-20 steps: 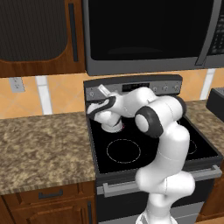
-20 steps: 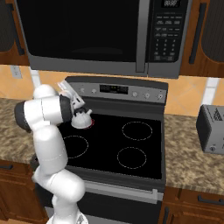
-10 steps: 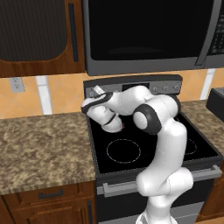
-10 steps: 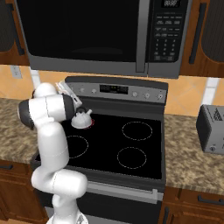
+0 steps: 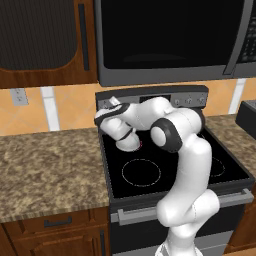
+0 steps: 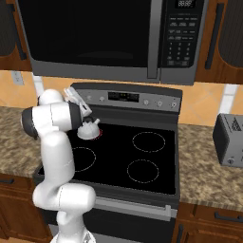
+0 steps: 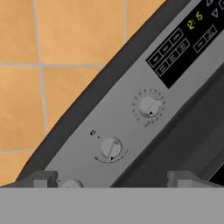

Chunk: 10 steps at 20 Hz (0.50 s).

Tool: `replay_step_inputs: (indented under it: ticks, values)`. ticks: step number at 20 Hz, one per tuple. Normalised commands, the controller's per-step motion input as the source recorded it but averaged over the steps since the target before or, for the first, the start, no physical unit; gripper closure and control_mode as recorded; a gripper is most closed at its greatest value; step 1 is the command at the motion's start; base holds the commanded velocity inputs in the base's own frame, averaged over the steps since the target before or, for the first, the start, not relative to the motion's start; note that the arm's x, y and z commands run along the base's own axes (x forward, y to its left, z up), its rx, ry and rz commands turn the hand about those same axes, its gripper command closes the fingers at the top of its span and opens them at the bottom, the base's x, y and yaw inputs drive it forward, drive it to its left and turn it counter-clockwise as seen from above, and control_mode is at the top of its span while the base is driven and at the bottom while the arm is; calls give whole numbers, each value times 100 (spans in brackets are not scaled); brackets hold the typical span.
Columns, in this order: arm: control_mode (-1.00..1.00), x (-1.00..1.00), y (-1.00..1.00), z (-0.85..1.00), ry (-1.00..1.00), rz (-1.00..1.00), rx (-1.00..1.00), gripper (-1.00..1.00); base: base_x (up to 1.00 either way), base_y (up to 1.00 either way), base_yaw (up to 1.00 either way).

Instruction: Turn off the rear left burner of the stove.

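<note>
Stove (image 6: 156, 156) burner (image 6: 98, 135) glows (red rim)

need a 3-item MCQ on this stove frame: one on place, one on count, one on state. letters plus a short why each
1. Where does the gripper point?
A. at the stove's back panel with its knobs
B. at the toaster
C. at the microwave door

2. How many round zones does the stove top show?
A. two
B. four
C. six

3. What state is the rear left burner in?
A. dark like the others
B. covered by a pot
C. red glow at its rim

Answers: 1 A, the hand view shows a knob just ahead of the fingertips. 2 B, the right base view shows three pale rings plus the rear left zone. 3 C, red shows beside the white kettle.
</note>
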Motion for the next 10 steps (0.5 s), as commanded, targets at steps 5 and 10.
replay_step_inputs:
  ticks: [5, 10]
  values:
    - [-100, 9, -1, -12, 0, 0, 0, -100, 0, 0, 0]
    - [-100, 19, 0, -24, 0, 0, 0, -100, 0, 0, 0]
